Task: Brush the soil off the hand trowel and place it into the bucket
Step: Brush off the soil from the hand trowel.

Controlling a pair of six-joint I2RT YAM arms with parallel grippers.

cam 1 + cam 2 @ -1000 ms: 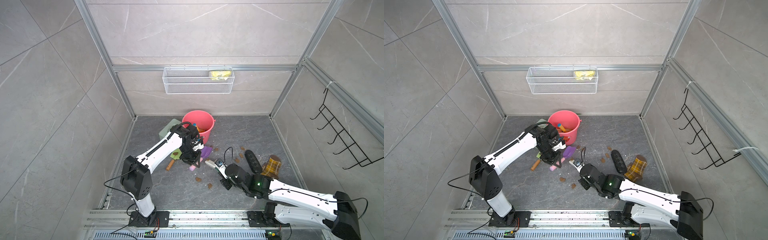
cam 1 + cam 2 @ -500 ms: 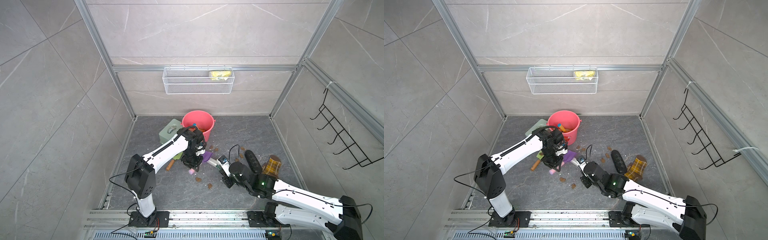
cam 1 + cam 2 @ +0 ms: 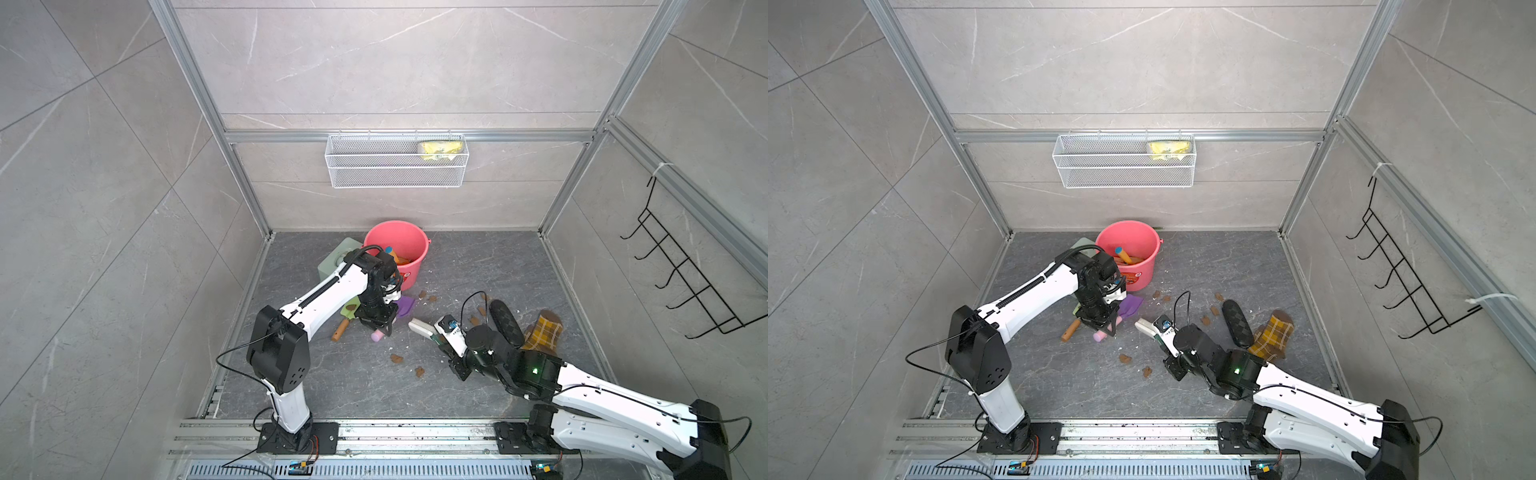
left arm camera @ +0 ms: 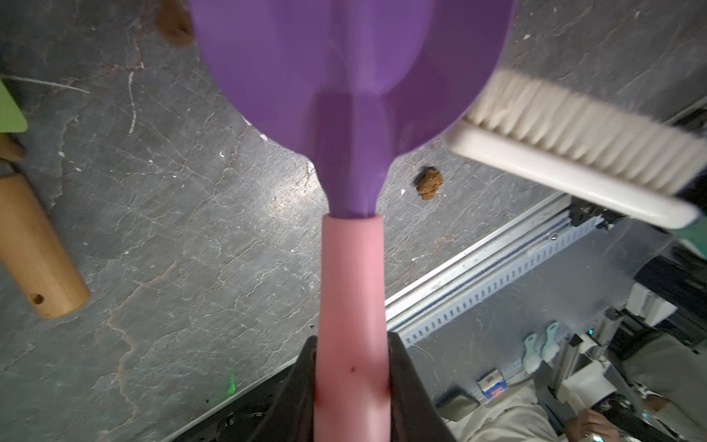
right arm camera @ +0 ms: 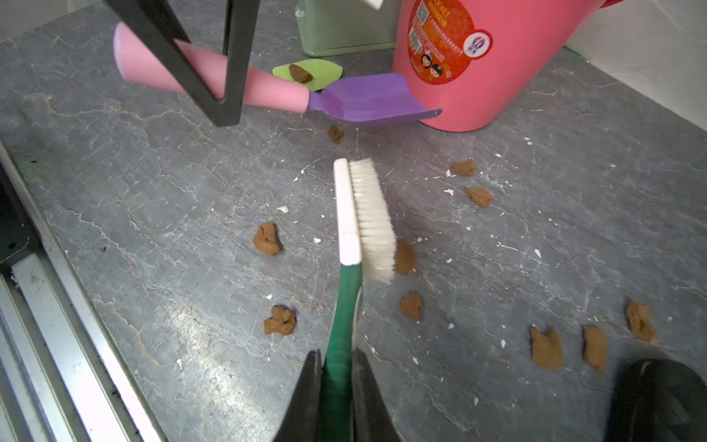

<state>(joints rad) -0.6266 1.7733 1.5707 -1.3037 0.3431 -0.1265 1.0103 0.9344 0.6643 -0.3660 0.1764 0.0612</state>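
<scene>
The purple plastic trowel point(image 5: 367, 97) looks light and stiff; left fingers point(image 4: 405, 382) clamp its pink handle point(image 4: 352, 287), right fingers point(image 5: 304, 398) clamp the green-handled bristle brush point(image 5: 373, 218).

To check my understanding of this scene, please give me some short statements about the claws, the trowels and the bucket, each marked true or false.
1. The left claw is shut on the purple trowel at its pink handle. True.
2. The right claw holds a brush with a red handle. False: the handle is green.
3. The purple trowel lies inside the bucket. False: it is held outside, near the bucket's side.
4. A soil lump sits on the green trowel. True.
</scene>
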